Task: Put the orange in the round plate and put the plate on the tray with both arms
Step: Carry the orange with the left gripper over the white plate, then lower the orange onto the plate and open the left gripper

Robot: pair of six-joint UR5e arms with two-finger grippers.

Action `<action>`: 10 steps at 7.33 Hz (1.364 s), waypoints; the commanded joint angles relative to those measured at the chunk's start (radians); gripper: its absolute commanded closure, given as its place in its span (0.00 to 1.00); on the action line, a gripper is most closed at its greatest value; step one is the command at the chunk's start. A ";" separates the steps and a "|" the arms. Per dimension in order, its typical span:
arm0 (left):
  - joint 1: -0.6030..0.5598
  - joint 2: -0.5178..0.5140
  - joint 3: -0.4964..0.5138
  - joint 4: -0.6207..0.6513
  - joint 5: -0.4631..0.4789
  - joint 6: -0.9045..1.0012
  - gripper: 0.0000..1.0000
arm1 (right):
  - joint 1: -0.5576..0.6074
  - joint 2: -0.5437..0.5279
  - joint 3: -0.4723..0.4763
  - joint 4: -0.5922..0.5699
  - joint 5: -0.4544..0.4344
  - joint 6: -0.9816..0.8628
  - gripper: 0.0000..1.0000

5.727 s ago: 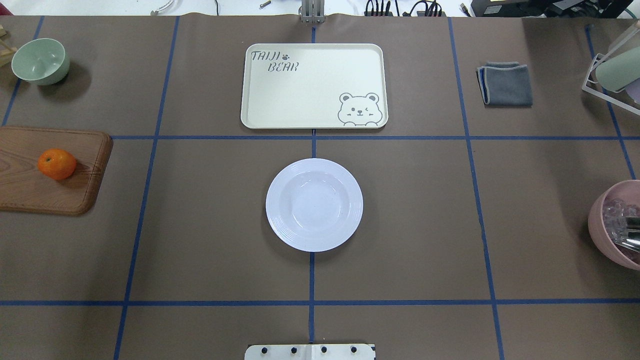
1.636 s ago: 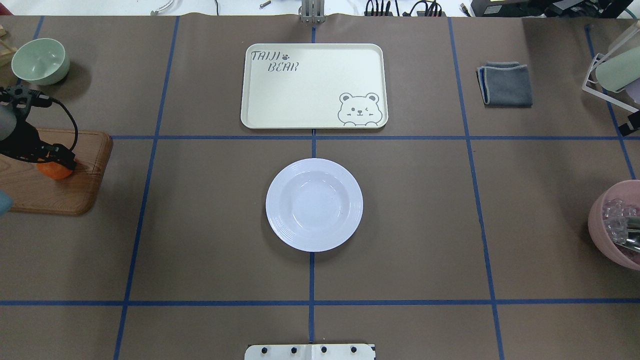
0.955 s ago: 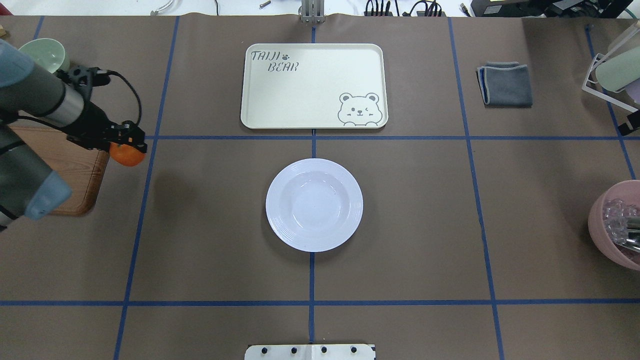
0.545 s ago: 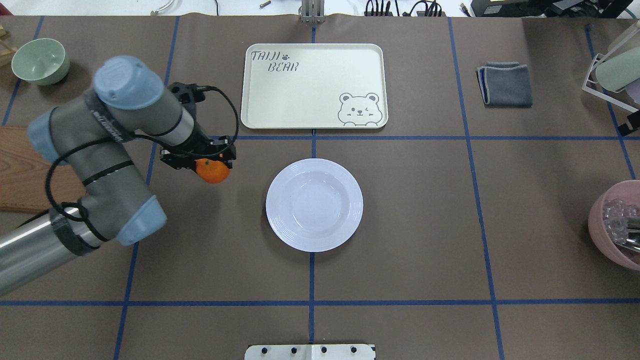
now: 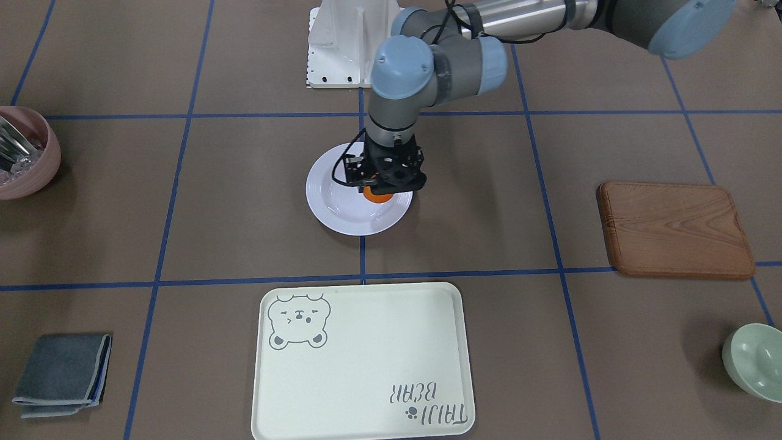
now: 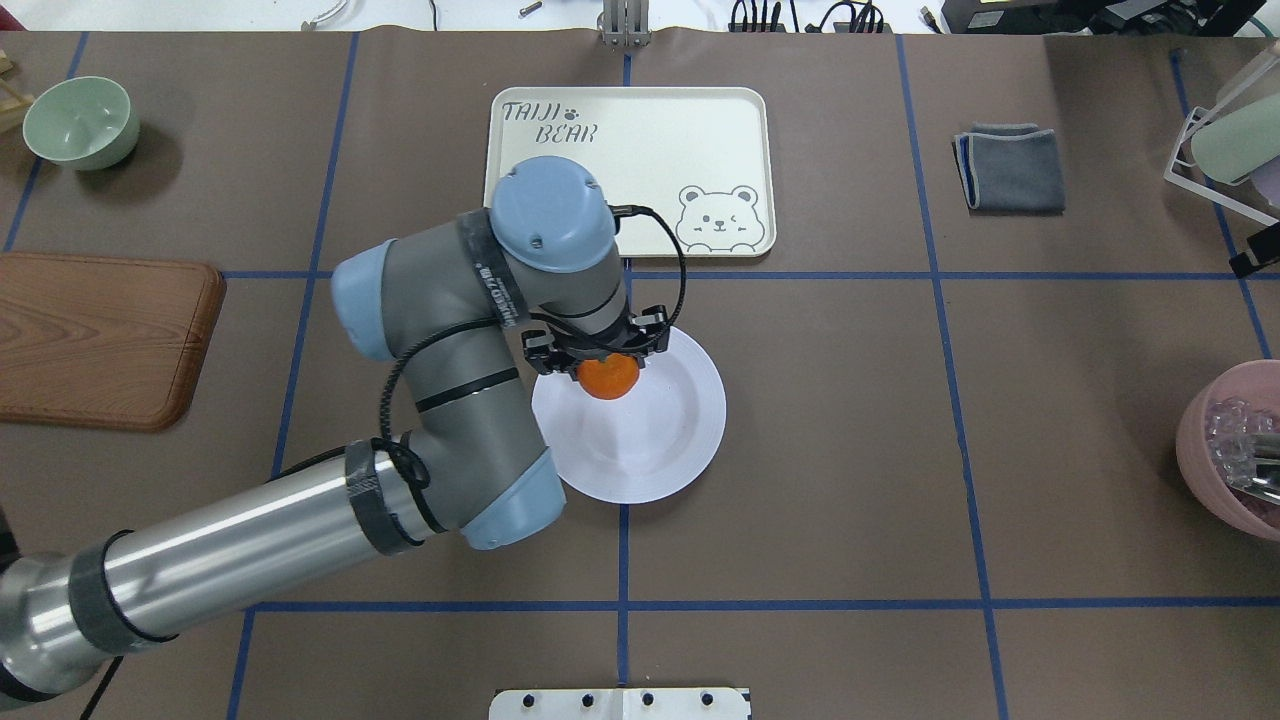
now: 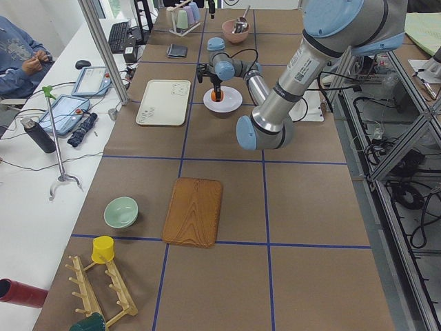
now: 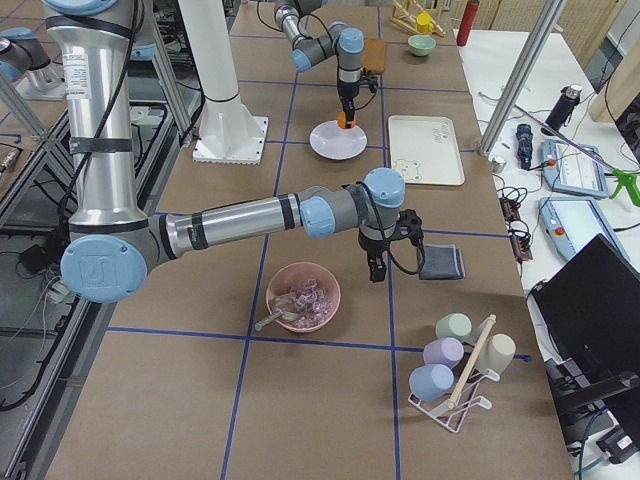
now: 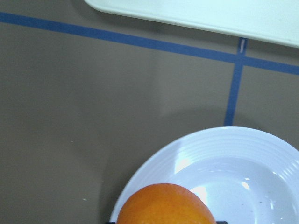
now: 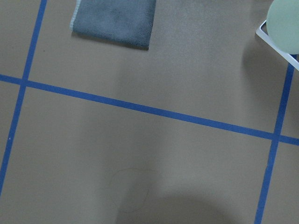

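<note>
The orange (image 6: 612, 380) is clamped in my left gripper (image 6: 605, 362), which is shut on it over the far-left part of the white round plate (image 6: 660, 445). From the front the orange (image 5: 379, 195) shows just under the black fingers, low above the plate (image 5: 342, 214); I cannot tell whether it touches. The left wrist view has the orange (image 9: 163, 205) at the bottom edge over the plate (image 9: 243, 177). The cream bear tray (image 6: 640, 150) lies bare just beyond the plate. My right gripper (image 8: 374, 268) hangs between the pink bowl and the grey cloth; it is open.
A brown wooden board (image 6: 100, 340) lies at the left, with a pale green bowl (image 6: 80, 120) behind it. A folded grey cloth (image 6: 1010, 170) sits at the right rear. The pink bowl (image 6: 1200, 450) and a cup rack (image 6: 1215, 140) stand at the right edge.
My left arm has carried the orange rightward from the wooden board; half a second ago it hung left of the plate, now it is over the plate.
</note>
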 commanded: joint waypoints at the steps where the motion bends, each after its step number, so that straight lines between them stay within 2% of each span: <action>1: 0.038 -0.050 0.069 -0.004 0.034 -0.013 1.00 | -0.001 0.001 0.001 0.000 0.001 0.002 0.00; 2: 0.063 -0.039 0.075 -0.007 0.071 -0.013 1.00 | -0.001 0.001 0.001 0.000 0.001 0.002 0.00; 6: 0.081 -0.016 0.090 -0.050 0.082 -0.013 1.00 | -0.010 0.001 -0.002 0.000 -0.001 0.002 0.00; 7: 0.081 -0.018 0.094 -0.064 0.082 -0.015 0.83 | -0.012 0.001 -0.002 0.000 -0.002 0.002 0.00; 8: 0.080 -0.018 0.095 -0.064 0.091 -0.012 0.18 | -0.012 0.002 -0.003 0.000 -0.004 0.002 0.00; 10: 0.080 -0.019 0.087 -0.058 0.118 -0.015 0.03 | -0.015 0.011 -0.006 0.000 -0.005 0.003 0.00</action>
